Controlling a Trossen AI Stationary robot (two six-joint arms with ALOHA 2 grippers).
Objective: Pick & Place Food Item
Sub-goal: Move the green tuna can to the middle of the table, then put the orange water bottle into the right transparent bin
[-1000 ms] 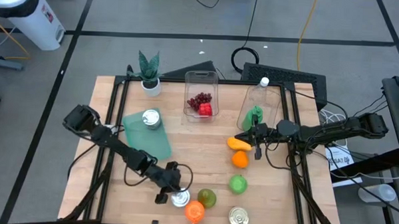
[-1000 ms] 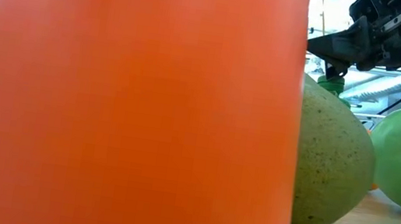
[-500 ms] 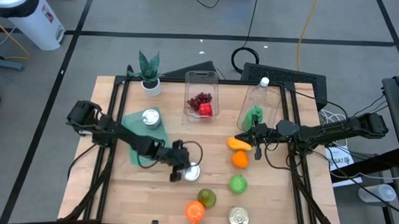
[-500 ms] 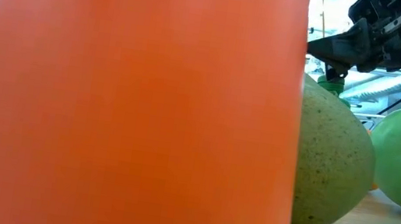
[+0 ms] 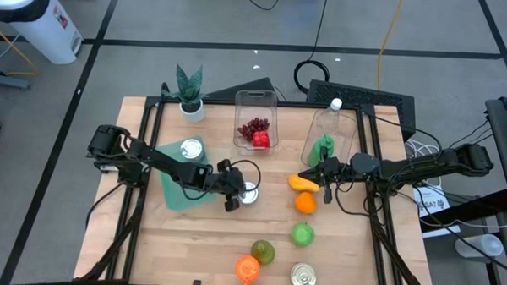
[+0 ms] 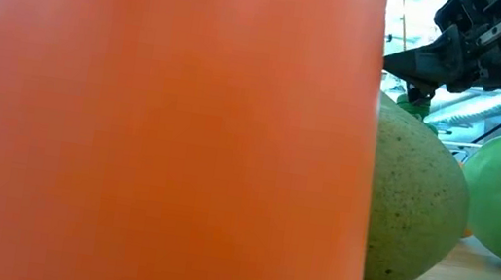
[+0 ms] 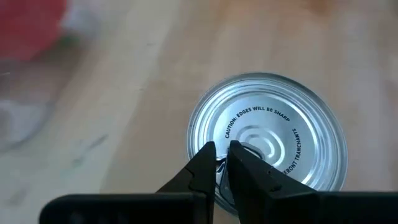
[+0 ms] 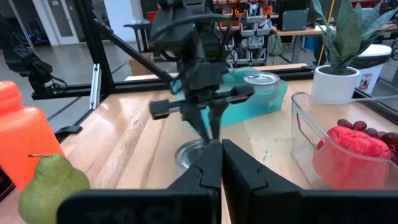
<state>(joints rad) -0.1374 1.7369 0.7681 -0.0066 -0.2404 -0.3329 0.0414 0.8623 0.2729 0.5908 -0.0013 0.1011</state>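
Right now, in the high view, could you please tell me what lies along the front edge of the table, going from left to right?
Orange bottle → green pear → tin can, with the green apple just behind the can.

wooden table (image 5: 351, 256), fruit (scattered) (image 5: 302, 235), cans (image 5: 303, 277)

The left arm stretches out across the table, its left gripper (image 5: 238, 195) pointing down with fingers (image 7: 205, 163) pinched together. The right arm reaches inward, its right gripper (image 5: 325, 180) closed too, hanging level.
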